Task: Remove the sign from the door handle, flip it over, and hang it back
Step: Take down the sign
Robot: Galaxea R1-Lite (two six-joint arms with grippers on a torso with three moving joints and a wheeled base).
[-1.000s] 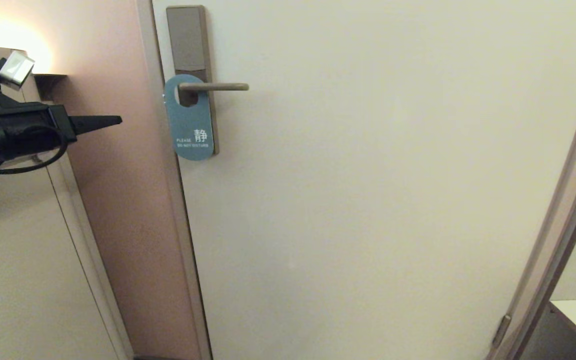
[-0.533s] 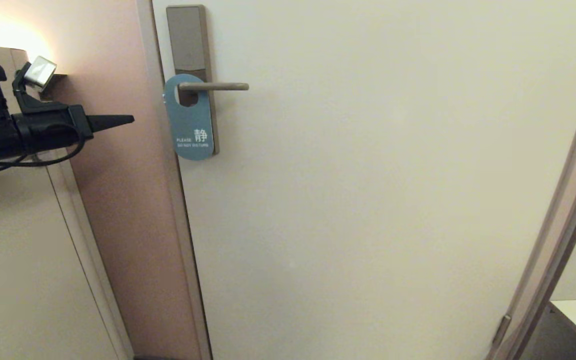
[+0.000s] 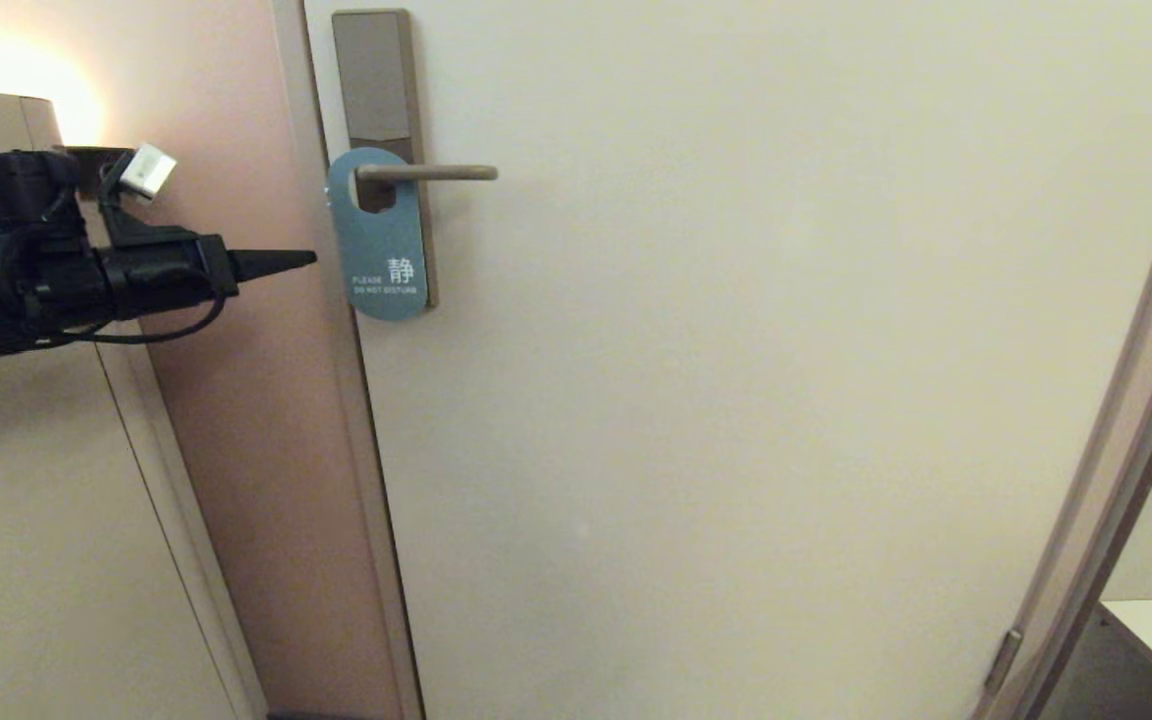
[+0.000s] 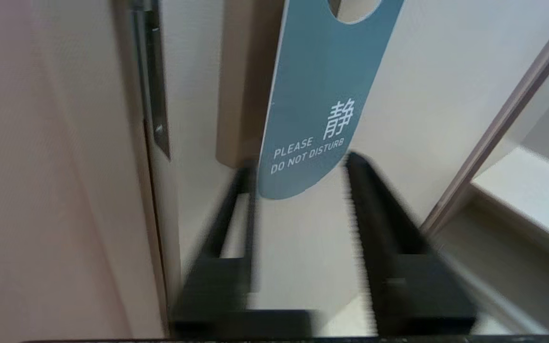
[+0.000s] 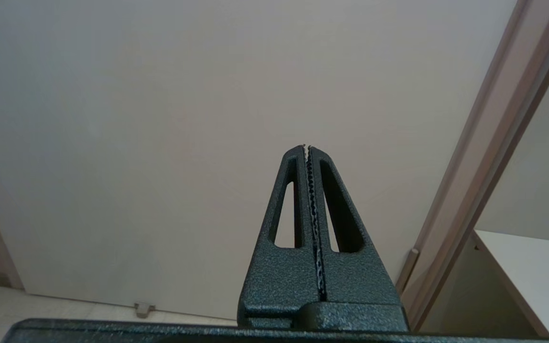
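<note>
- right gripper [image 5: 307, 147]: seen only in its wrist view, fingers pressed together, nothing between them; faces bare door [image 5: 184, 119] low down, floor strip at the door's foot
- left gripper [image 3: 306, 259]: reaches in from the left at sign height, in front of the pinkish wall panel [image 3: 226, 400]; tip just left of the sign, a small gap showing in head view
- left fingers [image 4: 374, 209] parted to a middling gap, holding nothing; in the wrist view the sign's lower end lines up with the gap between them, contact cannot be told
- one sign [image 3: 379, 240]: blue side out, hung by its oval hole on the door handle [image 3: 426, 172], lower part over the lock plate [image 3: 376, 80]
- writing, white on blue: one large Chinese character, then "PLEASE DO NOT DISTURB" [image 4: 303, 152] in two lines
- one handle, lever level, free end pointing right
- edges: door's left edge and frame gap just left of sign; angled frame strip [image 3: 1126, 420] far right
- open room: wide plain door face right of and below the handle
</note>
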